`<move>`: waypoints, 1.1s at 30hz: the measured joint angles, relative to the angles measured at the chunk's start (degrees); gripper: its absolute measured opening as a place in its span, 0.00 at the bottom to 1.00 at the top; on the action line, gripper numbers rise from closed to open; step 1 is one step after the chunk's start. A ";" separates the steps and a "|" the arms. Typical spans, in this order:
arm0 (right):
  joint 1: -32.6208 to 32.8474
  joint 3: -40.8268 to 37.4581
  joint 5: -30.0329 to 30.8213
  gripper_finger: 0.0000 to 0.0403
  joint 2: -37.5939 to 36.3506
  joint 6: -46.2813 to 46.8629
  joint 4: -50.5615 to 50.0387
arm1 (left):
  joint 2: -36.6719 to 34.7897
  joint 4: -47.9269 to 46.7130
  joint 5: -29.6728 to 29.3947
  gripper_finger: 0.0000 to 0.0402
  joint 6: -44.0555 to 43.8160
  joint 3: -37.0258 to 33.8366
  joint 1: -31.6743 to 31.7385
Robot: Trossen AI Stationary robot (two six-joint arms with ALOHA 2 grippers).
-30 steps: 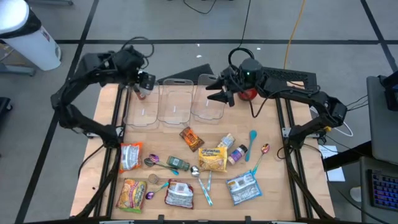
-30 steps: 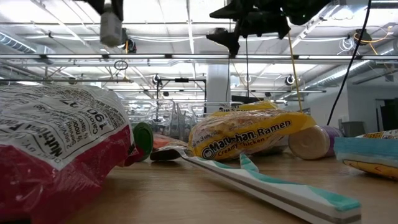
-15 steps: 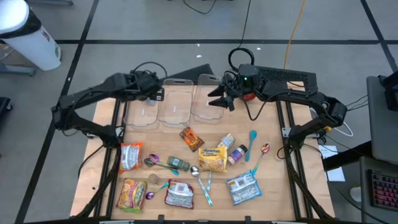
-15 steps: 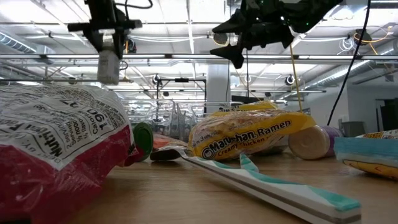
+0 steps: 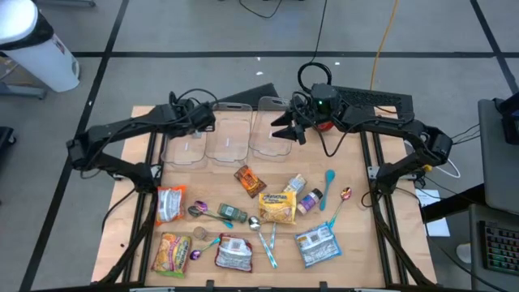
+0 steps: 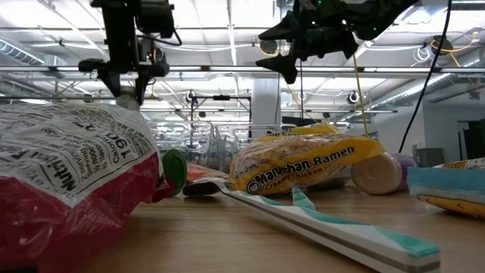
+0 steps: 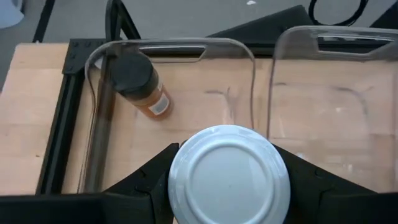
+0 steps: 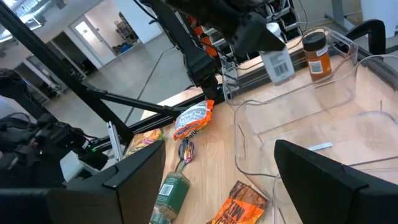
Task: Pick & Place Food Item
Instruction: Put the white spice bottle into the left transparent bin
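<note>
My left gripper (image 5: pixel 201 123) is shut on a small jar with a round white cap (image 7: pixel 229 177) and a barcode label (image 8: pixel 277 63). It hangs over the leftmost clear container (image 5: pixel 186 139). In that container stands an orange spice jar with a black cap (image 7: pixel 140 87). My right gripper (image 5: pixel 281 128) stands open and holds nothing, high over the rightmost clear container (image 5: pixel 272 139). Its two fingers (image 8: pixel 134 180) show wide apart in the right wrist view. My left gripper pinches the small jar's round sides (image 7: pixel 177 180) between its two fingers, one finger on each side. The fingers slant down from the table's left. The jar is lifted clear above the leftmost container (image 7: pixel 180 50), its white cap pointing toward the wrist.
Three clear containers stand in a row at the far side, the middle one (image 5: pixel 229 139) between the other two. Ramen packs (image 5: pixel 277 207), snack bags (image 5: pixel 170 203), a green bottle (image 5: pixel 231 213), spoons (image 5: pixel 328 188) and other food lie on the table's near half.
My left gripper has come down with the small jar toward the leftmost container and has shifted a little toward the table's right, turning and tipping its fingers downward as it went. The jar stays in its hold. My right gripper has sunk slightly.
</note>
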 joint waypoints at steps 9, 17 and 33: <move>0.00 -0.02 1.53 0.73 0.00 0.55 0.86 | 0.00 11.30 0.28 0.51 7.20 -4.73 5.35; 0.00 -0.02 1.53 0.73 0.00 2.17 3.32 | 0.00 17.95 3.89 0.51 9.24 -9.57 10.01; -0.02 -0.02 6.16 0.73 0.01 2.80 4.24 | 1.21 27.15 8.84 0.51 17.74 -13.32 17.86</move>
